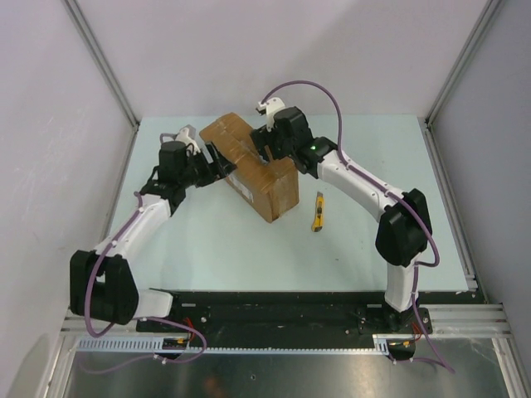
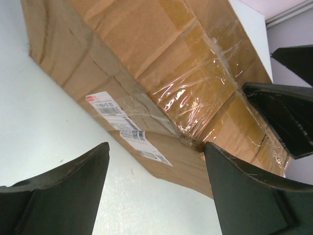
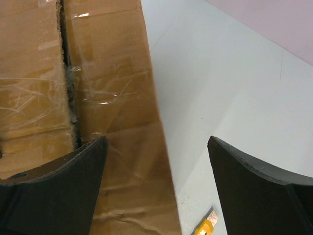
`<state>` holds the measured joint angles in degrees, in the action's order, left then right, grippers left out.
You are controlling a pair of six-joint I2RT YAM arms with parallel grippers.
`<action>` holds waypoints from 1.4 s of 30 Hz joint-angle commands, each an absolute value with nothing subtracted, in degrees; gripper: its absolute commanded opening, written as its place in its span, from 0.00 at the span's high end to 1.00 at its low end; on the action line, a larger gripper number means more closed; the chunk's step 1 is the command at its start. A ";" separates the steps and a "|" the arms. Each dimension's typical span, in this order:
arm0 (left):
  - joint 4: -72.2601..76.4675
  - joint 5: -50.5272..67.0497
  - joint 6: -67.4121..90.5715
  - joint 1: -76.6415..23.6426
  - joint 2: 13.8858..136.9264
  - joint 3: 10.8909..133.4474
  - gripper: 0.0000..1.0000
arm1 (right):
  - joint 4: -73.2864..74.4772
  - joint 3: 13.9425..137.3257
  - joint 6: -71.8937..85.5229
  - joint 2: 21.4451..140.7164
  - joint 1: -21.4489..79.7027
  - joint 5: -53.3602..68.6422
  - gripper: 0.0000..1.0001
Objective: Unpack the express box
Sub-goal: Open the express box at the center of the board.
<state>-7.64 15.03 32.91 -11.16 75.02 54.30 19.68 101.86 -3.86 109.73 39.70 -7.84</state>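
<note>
The express box [image 1: 249, 166] is lying on the pale table [image 1: 207, 240], toward twelve o'clock from the arm bases, its flaps flat under glinting clear tape and its white shipping label [image 2: 122, 122] facing the left arm; the left gripper [image 1: 217, 159] is hanging at the box's nine o'clock, jaws spread wide and holding nothing. The right gripper [image 1: 264, 149] is reaching over the carton's top from its one o'clock side, jaws likewise gaping and gripping nothing, one finger above the cardboard and the other above bare table; a yellow utility knife [image 1: 318, 212] is resting at the box's four o'clock.
</note>
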 commanded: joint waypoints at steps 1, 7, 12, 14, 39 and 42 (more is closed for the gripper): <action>-3.26 18.01 35.23 -12.04 79.01 57.65 0.14 | 24.87 98.79 -4.22 112.67 40.17 -7.38 0.12; -0.26 19.15 36.12 -12.66 81.91 59.32 0.09 | 25.40 95.89 -4.22 112.59 40.52 -8.70 0.13; 2.20 20.57 37.18 -13.01 85.25 60.47 0.10 | 25.93 95.27 -4.66 112.85 40.87 -10.10 0.13; 1.76 20.66 36.21 -13.18 87.53 60.21 0.23 | 26.01 95.36 -4.92 113.11 41.05 -11.24 0.13; -3.25 21.53 31.82 -15.03 97.47 58.36 0.76 | 35.85 120.85 -6.94 123.31 46.76 -34.35 0.13; -3.86 20.92 31.55 -14.94 97.47 58.45 0.76 | 37.52 122.25 -7.21 123.92 46.67 -39.62 0.19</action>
<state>9.47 22.87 36.95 -13.39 92.36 61.19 30.87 119.35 -6.50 121.73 47.27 -30.35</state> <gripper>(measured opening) 0.320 0.848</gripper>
